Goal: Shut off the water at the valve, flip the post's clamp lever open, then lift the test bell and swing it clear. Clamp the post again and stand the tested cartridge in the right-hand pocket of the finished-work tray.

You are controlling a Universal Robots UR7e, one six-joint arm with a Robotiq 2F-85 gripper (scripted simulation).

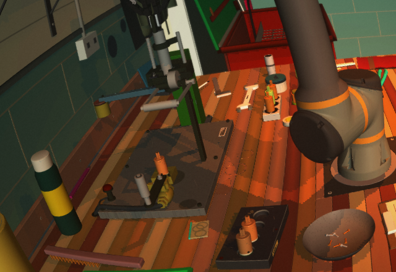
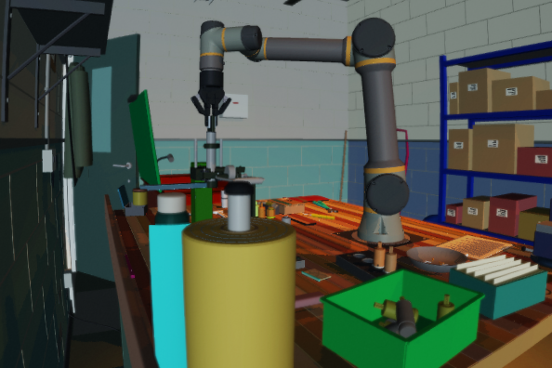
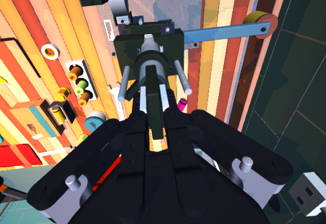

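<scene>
The test bell (image 1: 161, 52) stands raised on its carriage at the top of the dark post (image 1: 195, 125), swung away from the orange cartridge (image 1: 161, 164) that stands on the yellow fixture of the grey base plate. The bell's dark top handle (image 3: 153, 103) is held by my closed gripper (image 1: 154, 20), which hangs straight above it. The grey clamp lever (image 1: 159, 105) sticks out from the carriage toward the wall. The red-knobbed valve (image 1: 108, 191) sits at the plate's front left corner. The black finished-work tray (image 1: 252, 237) holds two cartridges in its left pockets.
The arm's base (image 1: 355, 128) fills the bench's right side. A green-and-yellow cylinder (image 1: 56, 195) stands at the left by the wall. A bowl of screws (image 1: 337, 234) lies right of the tray, a small rack of cartridges (image 1: 272, 101) farther back, and a red bin (image 1: 275, 36) behind the bench.
</scene>
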